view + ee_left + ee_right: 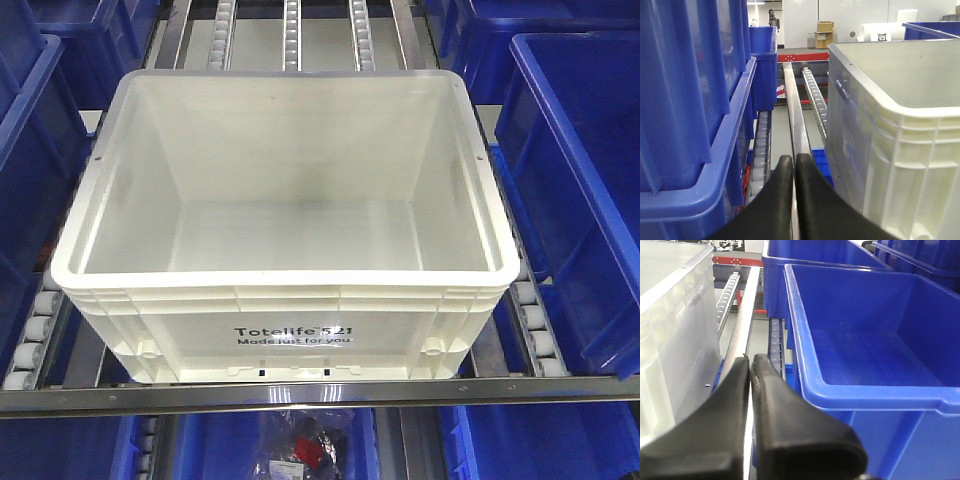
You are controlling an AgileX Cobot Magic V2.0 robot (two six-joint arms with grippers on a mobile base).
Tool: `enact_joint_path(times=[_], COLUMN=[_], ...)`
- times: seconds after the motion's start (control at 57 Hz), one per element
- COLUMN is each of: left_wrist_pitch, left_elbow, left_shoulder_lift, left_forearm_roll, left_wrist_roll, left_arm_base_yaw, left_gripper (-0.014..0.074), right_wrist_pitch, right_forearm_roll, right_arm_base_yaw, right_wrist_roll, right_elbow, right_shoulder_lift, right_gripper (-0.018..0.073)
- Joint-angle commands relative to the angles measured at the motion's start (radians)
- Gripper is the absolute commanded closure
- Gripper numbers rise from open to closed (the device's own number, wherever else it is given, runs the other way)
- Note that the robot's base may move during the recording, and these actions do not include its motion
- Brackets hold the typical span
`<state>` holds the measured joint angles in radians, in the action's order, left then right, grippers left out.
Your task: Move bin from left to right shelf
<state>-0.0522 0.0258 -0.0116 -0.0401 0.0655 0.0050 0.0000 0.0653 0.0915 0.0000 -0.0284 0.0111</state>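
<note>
The white bin (pixel 290 310) sits empty on the roller shelf, its printed "Totelife 521" side facing me in the front view. Neither gripper shows in that view. In the left wrist view my left gripper (pixel 794 161) is shut with nothing in it, just left of the bin's left wall (pixel 880 150), over a metal rail (pixel 792 100). In the right wrist view my right gripper (pixel 750 361) is shut and empty, between the bin's right wall (pixel 675 325) and a blue bin (pixel 865 355).
Blue bins (pixel 575 190) flank the white one on both sides (pixel 30 150), and more stand on the shelf below (pixel 520 445). Roller tracks (pixel 290 35) run behind the bin. A metal front bar (pixel 320 392) edges the shelf. Stacked blue bins (pixel 690 100) close in on the left.
</note>
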Motion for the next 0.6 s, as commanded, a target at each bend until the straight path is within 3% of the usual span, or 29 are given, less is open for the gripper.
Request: enact_joint_path(times=[0.0, 0.579], left_wrist_pitch=[0.073, 0.073], left_elbow=[0.02, 0.02], left_shoulder_lift=[-0.014, -0.014], left_forearm_roll=[0.002, 0.002], left_wrist_roll=[0.008, 0.008], left_arm_base_yaw=[-0.006, -0.006], left_gripper=[0.0603, 0.0603], right_wrist_pitch=[-0.073, -0.073], right_forearm_roll=[0.003, 0.003], right_arm_base_yaw=[0.0, 0.0], right_wrist_roll=[-0.006, -0.006], right_elbow=[-0.019, -0.019], right_shoulder_lift=[0.01, 0.01], right_gripper=[0.0566, 0.0566])
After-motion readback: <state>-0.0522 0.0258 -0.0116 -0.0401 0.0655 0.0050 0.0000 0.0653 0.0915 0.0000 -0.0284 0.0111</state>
